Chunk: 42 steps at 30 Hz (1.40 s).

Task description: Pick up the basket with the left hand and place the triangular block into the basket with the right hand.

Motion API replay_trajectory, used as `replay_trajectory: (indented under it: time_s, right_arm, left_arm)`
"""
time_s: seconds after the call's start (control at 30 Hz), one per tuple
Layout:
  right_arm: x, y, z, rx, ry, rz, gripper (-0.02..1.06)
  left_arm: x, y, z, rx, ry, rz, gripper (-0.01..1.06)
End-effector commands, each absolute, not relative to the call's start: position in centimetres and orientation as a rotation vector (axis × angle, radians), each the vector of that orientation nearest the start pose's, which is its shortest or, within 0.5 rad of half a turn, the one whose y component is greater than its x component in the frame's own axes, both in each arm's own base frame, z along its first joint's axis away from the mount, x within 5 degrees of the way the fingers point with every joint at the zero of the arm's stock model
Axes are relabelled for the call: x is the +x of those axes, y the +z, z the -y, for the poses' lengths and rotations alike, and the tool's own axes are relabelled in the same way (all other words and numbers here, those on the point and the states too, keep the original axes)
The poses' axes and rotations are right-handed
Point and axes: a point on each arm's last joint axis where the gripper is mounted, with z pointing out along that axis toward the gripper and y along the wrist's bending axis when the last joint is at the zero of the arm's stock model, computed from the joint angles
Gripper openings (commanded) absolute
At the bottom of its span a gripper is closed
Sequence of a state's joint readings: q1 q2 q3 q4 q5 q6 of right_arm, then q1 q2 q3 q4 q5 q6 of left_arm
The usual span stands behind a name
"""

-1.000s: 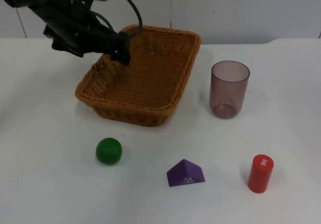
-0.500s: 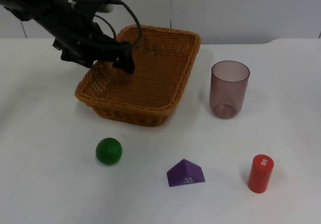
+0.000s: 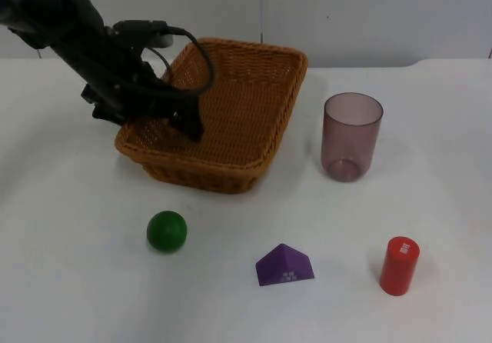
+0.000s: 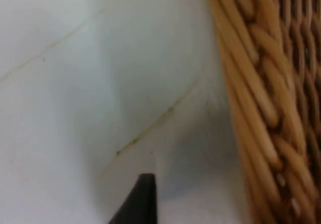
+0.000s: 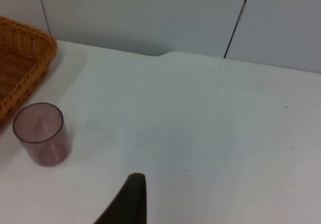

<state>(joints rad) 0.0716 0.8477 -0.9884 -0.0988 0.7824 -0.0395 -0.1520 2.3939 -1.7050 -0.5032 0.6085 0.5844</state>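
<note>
Basket (image 3: pixel 231 120) sits on the counter (image 3: pixel 69 266), left gripper (image 3: pixel 188 124) at its left rim; fingers open, starting to close. Triangular block (image 3: pixel 284 266) lies near, in front. Right arm waits; its finger state cannot be told.
</note>
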Motion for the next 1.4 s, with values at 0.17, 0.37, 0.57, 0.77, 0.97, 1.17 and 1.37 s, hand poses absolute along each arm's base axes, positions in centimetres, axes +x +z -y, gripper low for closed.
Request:
replay_trajectory:
  time_s: [0.17, 0.37, 0.57, 0.77, 0.97, 1.17, 1.37]
  right_arm:
    - [15.9, 39.6, -0.5, -0.155, -0.1, -2.07, 1.05]
    - [16.0, 39.8, -0.5, -0.155, -0.099, -2.054, 1.05]
    - [16.0, 39.8, -0.5, -0.16, -0.102, -2.054, 1.05]
    - [16.0, 39.7, -0.5, -0.16, -0.102, -2.056, 1.05]
    - [15.9, 39.6, -0.5, -0.16, -0.103, -2.074, 1.05]
    - [15.9, 39.5, -0.5, -0.175, -0.112, -2.087, 1.05]
    - [15.8, 39.4, -0.6, -0.187, -0.105, -2.101, 1.05]
  left_arm:
    - [47.9, 8.2, 9.3, 0.487, -0.291, -2.688, 0.25]
    - [47.7, 8.6, 9.0, 0.385, -0.278, -2.73, 0.0]
    - [47.0, 11.1, 9.4, 0.374, -0.359, -2.758, 0.0]
    - [45.8, 15.4, 10.2, 0.305, -0.53, -2.756, 0.0]
    - [42.7, 19.4, 10.1, 0.228, -0.605, -2.712, 0.0]
    - [37.6, 21.7, 9.1, 0.158, -0.591, -2.67, 0.0]
    - [30.3, 23.6, 7.4, 0.093, -0.518, -2.571, 0.0]
